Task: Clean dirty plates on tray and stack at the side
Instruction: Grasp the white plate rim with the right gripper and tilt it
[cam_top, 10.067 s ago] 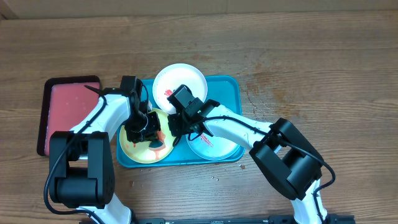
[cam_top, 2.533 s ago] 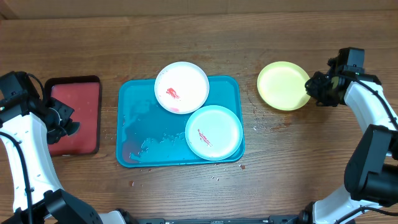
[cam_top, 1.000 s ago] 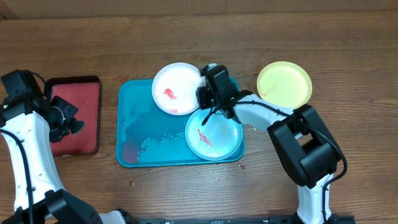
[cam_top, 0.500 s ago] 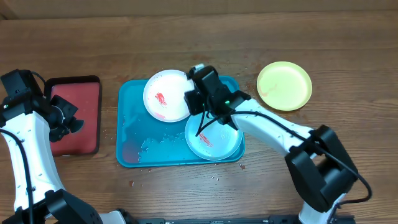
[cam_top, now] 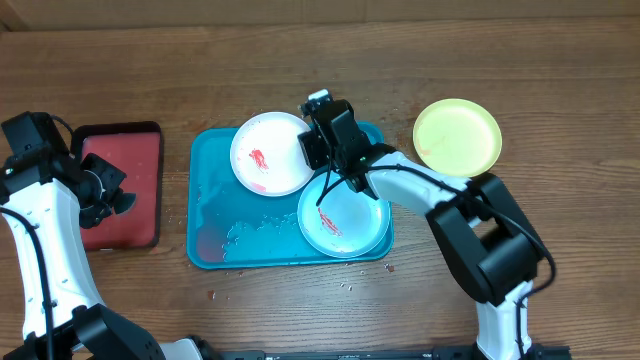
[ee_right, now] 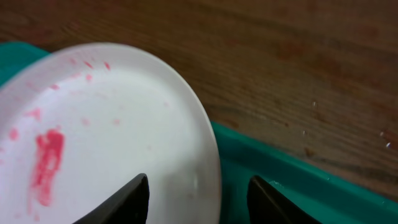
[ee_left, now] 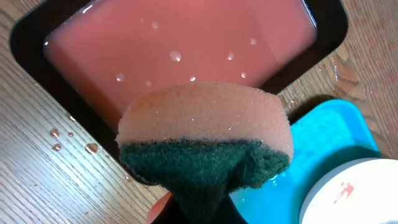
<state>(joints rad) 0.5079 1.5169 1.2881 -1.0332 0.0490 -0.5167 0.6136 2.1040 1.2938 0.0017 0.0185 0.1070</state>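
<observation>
Reaching over the tray (cam_top: pixel 210 205), right pincer (ee_right: pixel 199 186) stands open astride the white plate (cam_top: pixel 265 155) rim at the tray's far edge. Left pincer (cam_top: pixel 112 198) clamps a sponge (ee_left: pixel 205 121) above the red tray (ee_left: pixel 25 37). Yellow plate (cam_top: pixel 457 137) sits on the desk (cam_top: pixel 500 60).

A sponge (ee_left: pixel 205 124) (peach foam, green scourer) hangs over a corner of the dark-rimmed tray (ee_left: pixel 22 45) of pink liquid (ee_left: pixel 180 31); beside it, a red-smeared white plate (ee_left: pixel 357 193) on the turquoise tray (ee_left: pixel 329 130).

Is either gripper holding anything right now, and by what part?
Left gripper pinches the sponge by its green scouring side. Right gripper straddles the rim of the white plate, open, not gripping.
</observation>
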